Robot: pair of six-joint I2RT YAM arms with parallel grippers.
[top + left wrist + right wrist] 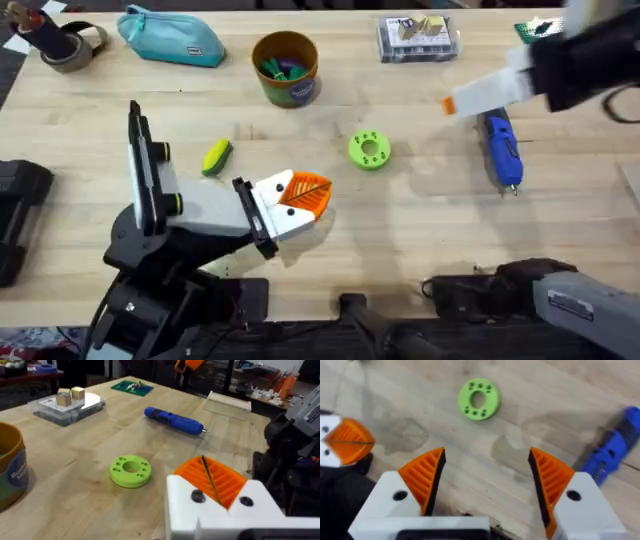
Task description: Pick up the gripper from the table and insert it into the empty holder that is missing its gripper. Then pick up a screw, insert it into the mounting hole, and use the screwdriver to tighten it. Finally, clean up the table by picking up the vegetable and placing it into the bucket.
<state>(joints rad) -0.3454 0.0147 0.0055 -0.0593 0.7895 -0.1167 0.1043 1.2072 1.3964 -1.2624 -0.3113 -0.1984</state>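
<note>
The bench [420, 240] of pale wood was the largest thing, carrying everything else. On it, toward the near left, the left arm lay low, and its hand [305, 197] pointed toward the middle of the bench with its two orange pads pressed flat together, holding nothing; the left wrist view showed just a thin dark line between those pads [212, 477]. The right arm reached in high from the far right. In the right wrist view its hand [485, 477] stood wide open and empty, orange pads [425, 477] well apart, with bare wood between them.

At the far left lay a teal zip pouch [170, 38]. Along the far edge to the right sat a clear plastic box [418, 38], and beside that a small green mat [535, 28].

The bucket [286, 68] stood upright at the far middle of the bench, with bits of green and purple inside it. The screwdriver [503, 152] lay flat on the right side, below the right arm's hand, its metal tip toward the near edge. A lime-green disc [369, 150] with holes rested near the centre, between the screwdriver and the left hand. Smallest, the vegetable [216, 156] lay on the wood left of the disc, just beside the left arm and well apart from the bucket.
</note>
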